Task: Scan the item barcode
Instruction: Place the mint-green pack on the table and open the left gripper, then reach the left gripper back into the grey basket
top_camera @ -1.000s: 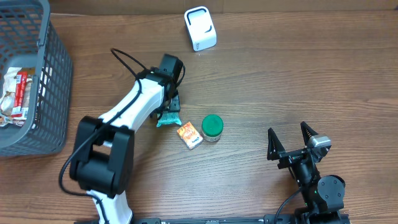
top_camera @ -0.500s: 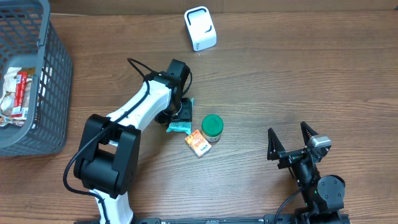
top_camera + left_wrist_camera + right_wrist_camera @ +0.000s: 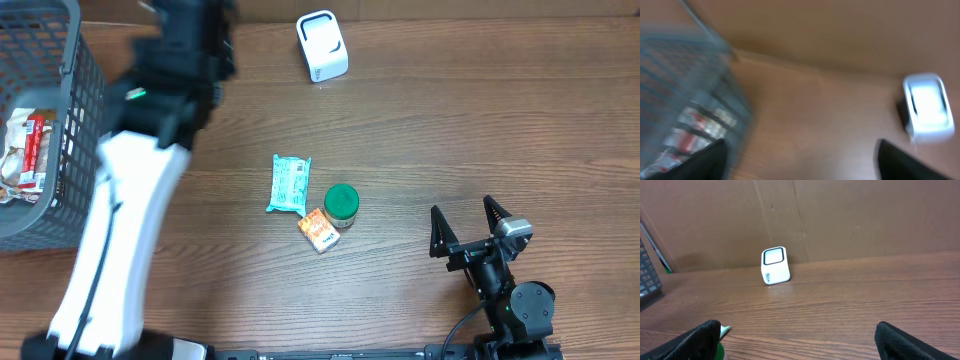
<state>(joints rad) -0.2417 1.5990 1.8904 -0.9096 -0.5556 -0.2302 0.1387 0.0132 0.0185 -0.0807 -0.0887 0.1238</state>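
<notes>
Beside the jar [image 3: 341,203] lies the released packet [image 3: 290,185] (left arm [image 3: 130,190] withdrawn).

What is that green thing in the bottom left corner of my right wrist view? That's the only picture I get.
Observer: From overhead it's a green-lidded jar, standing upright.
Operator: Is anything next to it?
Observer: Yes. An orange packet lies right beside it on the robot's side, and a teal packet lies flat just left of the jar.
Operator: Where is the other arm?
Observer: The left hand is open and empty, up at the far left by the grey basket. It is well away from the three items.
</notes>
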